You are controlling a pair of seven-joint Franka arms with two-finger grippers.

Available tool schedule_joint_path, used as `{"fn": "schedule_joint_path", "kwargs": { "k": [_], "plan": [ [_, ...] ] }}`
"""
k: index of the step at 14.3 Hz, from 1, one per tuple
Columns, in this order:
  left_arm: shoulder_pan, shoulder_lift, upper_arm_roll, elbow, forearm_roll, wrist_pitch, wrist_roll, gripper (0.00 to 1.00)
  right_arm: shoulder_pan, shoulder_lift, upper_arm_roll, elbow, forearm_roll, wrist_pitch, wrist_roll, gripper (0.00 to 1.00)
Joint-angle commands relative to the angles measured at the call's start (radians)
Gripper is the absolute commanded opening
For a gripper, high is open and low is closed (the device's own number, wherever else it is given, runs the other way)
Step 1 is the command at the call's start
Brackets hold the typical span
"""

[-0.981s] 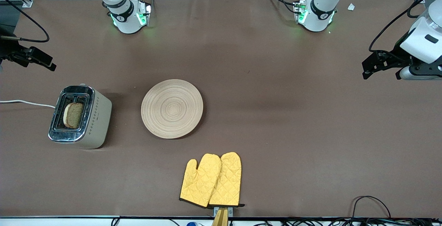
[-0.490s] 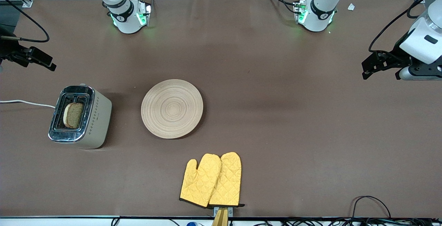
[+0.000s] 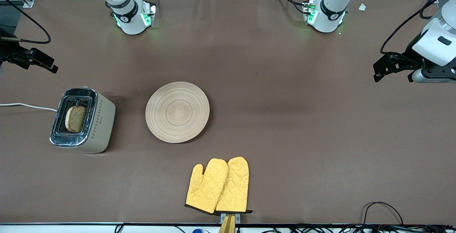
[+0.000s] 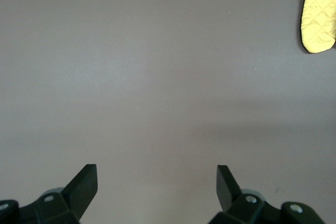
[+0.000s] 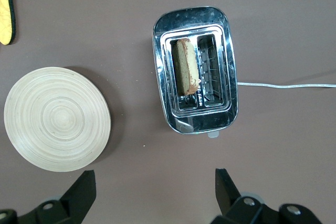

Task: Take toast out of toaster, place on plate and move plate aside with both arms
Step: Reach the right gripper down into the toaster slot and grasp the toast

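The toast (image 3: 75, 118) stands upright in one slot of the silver toaster (image 3: 96, 129) at the right arm's end of the table; it also shows in the right wrist view (image 5: 186, 73). The round wooden plate (image 3: 177, 112) lies beside the toaster, toward the middle, and shows in the right wrist view (image 5: 56, 118). My right gripper (image 3: 42, 63) is open and empty, high over the table's edge at the right arm's end; its view (image 5: 155, 188) looks down on toaster and plate. My left gripper (image 3: 383, 70) is open and empty over bare table at the left arm's end (image 4: 156, 182).
A pair of yellow oven mitts (image 3: 219, 185) lies near the table's front edge, nearer to the front camera than the plate; one mitt shows in the left wrist view (image 4: 318, 17). A white cord (image 3: 25, 106) runs from the toaster. Black cables (image 3: 383, 211) lie at the front edge.
The left arm has not moved between the earliest frame and now. The right arm, toast, plate and mitts have not moved.
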Motion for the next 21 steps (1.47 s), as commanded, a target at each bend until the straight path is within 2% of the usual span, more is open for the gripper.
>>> {"fn": "schedule_joint_path", "kwargs": {
  "k": [1, 10, 14, 21],
  "plan": [
    [0.001, 0.007, 0.000, 0.019, -0.006, -0.012, 0.009, 1.00, -0.008, -0.031, 0.004, -0.033, 0.014, 0.006, -0.010, 1.00],
    [0.001, 0.007, 0.000, 0.017, -0.006, -0.014, 0.009, 1.00, 0.000, -0.027, 0.008, -0.036, 0.020, 0.021, -0.003, 1.00],
    [0.002, 0.007, 0.000, 0.017, -0.006, -0.014, 0.011, 1.00, -0.034, 0.117, 0.004, -0.098, 0.008, 0.192, -0.013, 1.00],
    [0.002, 0.007, 0.000, 0.017, -0.006, -0.014, 0.012, 1.00, -0.081, 0.324, 0.003, -0.100, 0.008, 0.413, -0.041, 1.00]
  ]
}}
